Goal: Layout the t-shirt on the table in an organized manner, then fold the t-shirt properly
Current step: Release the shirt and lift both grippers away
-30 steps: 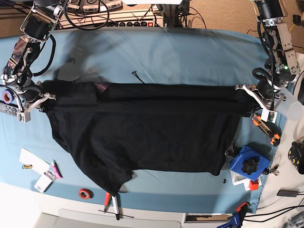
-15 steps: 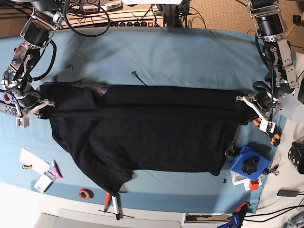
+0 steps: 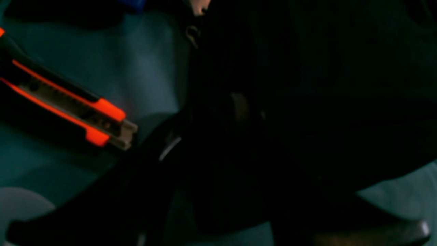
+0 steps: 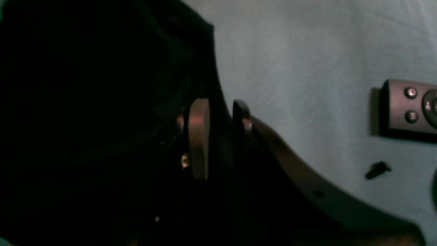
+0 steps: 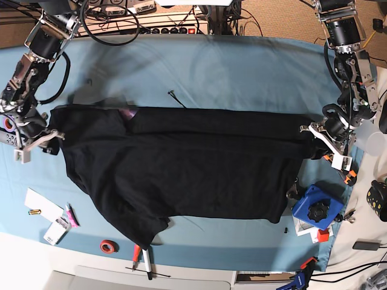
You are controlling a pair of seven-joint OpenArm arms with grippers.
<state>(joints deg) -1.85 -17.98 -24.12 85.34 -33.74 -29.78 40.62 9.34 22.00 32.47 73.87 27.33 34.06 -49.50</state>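
Note:
The black t-shirt [image 5: 193,163] lies spread wide across the light blue table [image 5: 230,66], its far part folded over into a long band, with a speck of purple print at the fold. My left gripper [image 5: 323,144] sits at the shirt's right end. In the left wrist view the left gripper [image 3: 211,112] is dim, its pads slightly apart around dark t-shirt [image 3: 324,102] cloth. My right gripper [image 5: 37,142] is at the shirt's left end. Its pads [image 4: 198,136] stand parted, open, with the t-shirt [image 4: 85,102] edge in the gap.
An orange and black utility knife [image 3: 68,106] lies right beside the left gripper. A blue box [image 5: 314,208] sits at the front right. A remote [image 4: 409,109] and a small black screw [image 4: 377,169] lie near the right gripper. A red tape roll [image 5: 109,246] and a marker [image 5: 145,261] lie near the front edge.
Both grippers have eased their jaws apart at the shirt's ends. The right gripper has shifted outward and toward the front; the left one has dropped slightly.

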